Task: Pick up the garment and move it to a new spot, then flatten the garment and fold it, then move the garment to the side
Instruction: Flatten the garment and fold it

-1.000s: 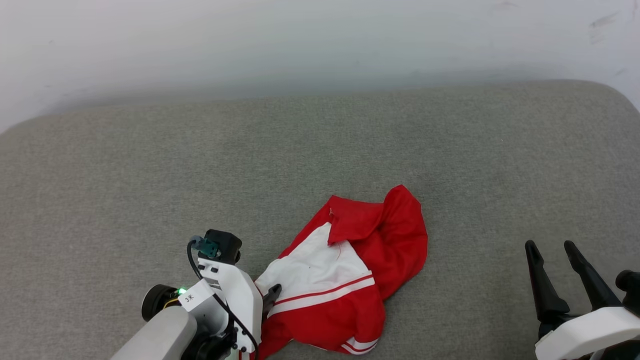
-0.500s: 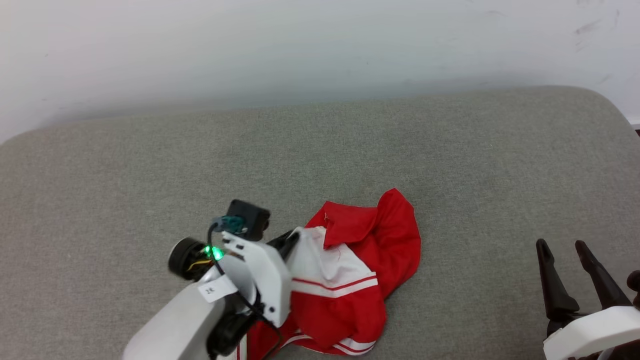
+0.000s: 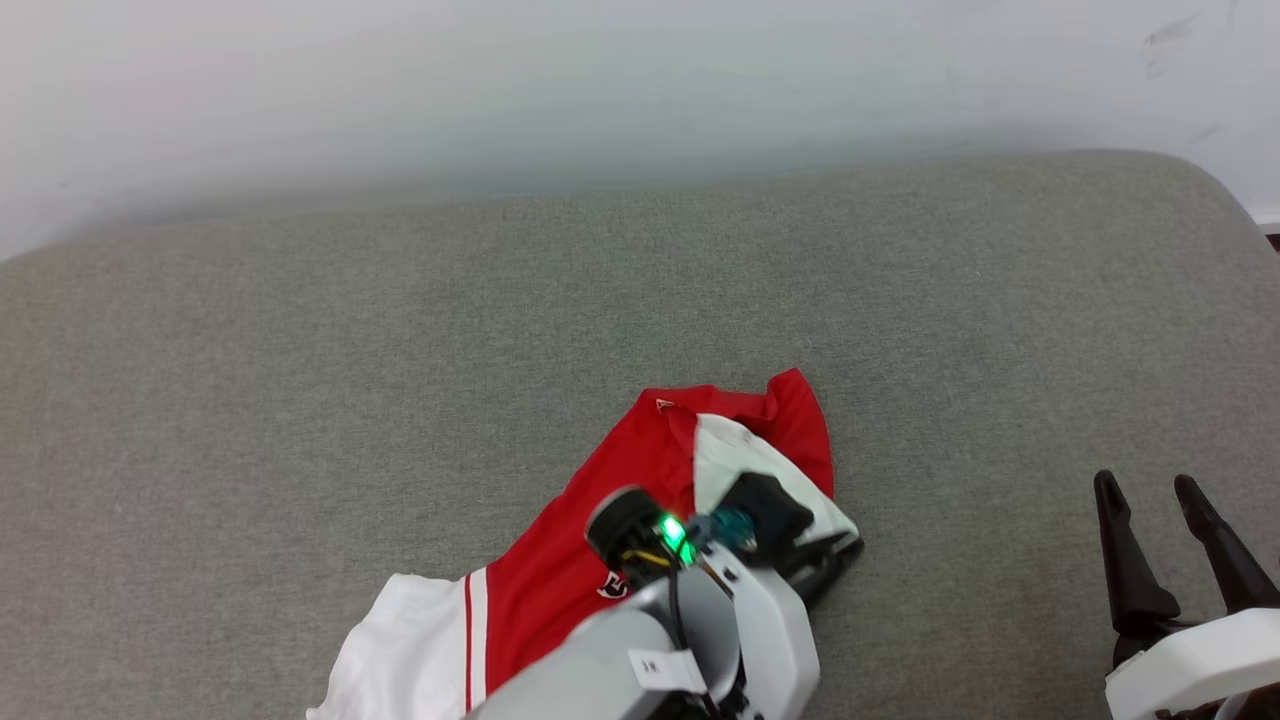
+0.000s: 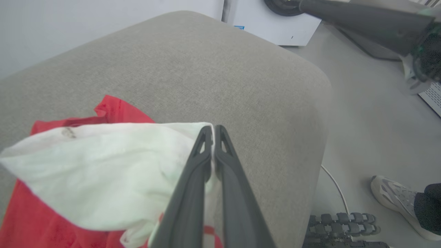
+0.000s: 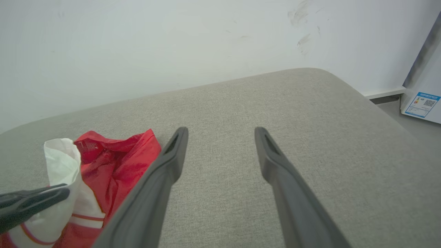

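The left tool point(image 4: 213, 128) is pinched tight on a fold of white cloth, its two dark fingers pressed together with the fabric caught between them. From above, its tips show past its own camera housing, at the corner of the white cloth, so the grip can be seen from there too. That white fold belongs to the garment point(image 3: 600, 470), a red shirt lying crumpled on the near middle of the grey cushion point(image 3: 400, 330), with the held part lifted above the red body. A white sleeve point(image 3: 400, 640) with a red stripe trails toward the near edge and is cut off there, so I can't see the shirt's full extent. A scrap of dark, white-edged print peeks out beside the wrist, too little to read. Well to the right, the right tool point(image 5: 221, 130) hangs over bare cushion, its fingers spread wide with nothing between them, apart from the shirt. Behind the cushion stands a pale wall point(image 3: 600, 80). Past the cushion's far corner, on the floor point(image 4: 372, 120), a person's shoe point(image 4: 392, 193) shows, the leg cut off by the frame.
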`<state>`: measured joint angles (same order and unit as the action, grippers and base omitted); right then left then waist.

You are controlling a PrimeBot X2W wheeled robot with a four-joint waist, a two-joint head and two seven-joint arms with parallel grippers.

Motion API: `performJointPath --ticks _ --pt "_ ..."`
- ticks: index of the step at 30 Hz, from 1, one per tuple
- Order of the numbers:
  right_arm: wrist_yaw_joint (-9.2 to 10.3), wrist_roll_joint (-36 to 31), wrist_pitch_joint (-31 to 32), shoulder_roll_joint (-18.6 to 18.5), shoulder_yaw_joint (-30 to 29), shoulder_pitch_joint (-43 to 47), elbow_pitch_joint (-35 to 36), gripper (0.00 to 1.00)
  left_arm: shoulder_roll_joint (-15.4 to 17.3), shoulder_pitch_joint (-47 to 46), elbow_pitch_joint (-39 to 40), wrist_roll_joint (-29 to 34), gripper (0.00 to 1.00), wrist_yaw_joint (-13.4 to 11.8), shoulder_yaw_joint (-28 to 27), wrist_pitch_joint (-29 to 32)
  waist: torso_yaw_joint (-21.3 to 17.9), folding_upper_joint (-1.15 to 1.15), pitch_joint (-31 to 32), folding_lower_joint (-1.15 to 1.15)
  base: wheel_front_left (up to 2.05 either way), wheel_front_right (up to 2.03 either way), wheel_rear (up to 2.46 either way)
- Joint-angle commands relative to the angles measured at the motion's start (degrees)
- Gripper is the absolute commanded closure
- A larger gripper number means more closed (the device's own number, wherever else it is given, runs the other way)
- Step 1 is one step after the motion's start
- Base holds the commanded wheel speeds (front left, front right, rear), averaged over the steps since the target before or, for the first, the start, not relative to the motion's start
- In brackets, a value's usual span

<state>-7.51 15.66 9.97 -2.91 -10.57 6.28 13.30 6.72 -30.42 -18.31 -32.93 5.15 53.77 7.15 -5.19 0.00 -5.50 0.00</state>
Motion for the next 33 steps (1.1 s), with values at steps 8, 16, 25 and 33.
performJointPath --ticks 8,16,25,33 --pt "0.04 1.0 -0.7 0.0 0.1 -0.7 -0.2 0.0 -1.6 0.8 -7.3 -1.1 0.65 1.9 6.2 -0.9 0.4 0.0 -0.5 0.0 0.0 0.0 0.0" --pt "0.04 1.2 -0.4 0.0 0.3 1.1 -1.1 0.0 -0.3 0.9 -6.1 -0.5 0.0 -1.0 2.7 -12.2 2.0 0.0 3.6 0.0 0.0 0.0 0.0" --pt "0.04 1.4 1.0 0.0 1.2 2.7 -0.7 0.0 4.2 5.1 1.3 0.0 0.0 -11.0 -6.8 -21.3 3.6 0.0 6.0 0.0 0.0 0.0 0.0" --pt "0.04 2.1 3.4 0.0 1.7 3.9 -1.5 0.0 9.2 12.5 8.5 0.1 0.0 -17.9 -16.7 -22.4 6.1 0.0 6.5 0.0 0.0 0.0 0.0"
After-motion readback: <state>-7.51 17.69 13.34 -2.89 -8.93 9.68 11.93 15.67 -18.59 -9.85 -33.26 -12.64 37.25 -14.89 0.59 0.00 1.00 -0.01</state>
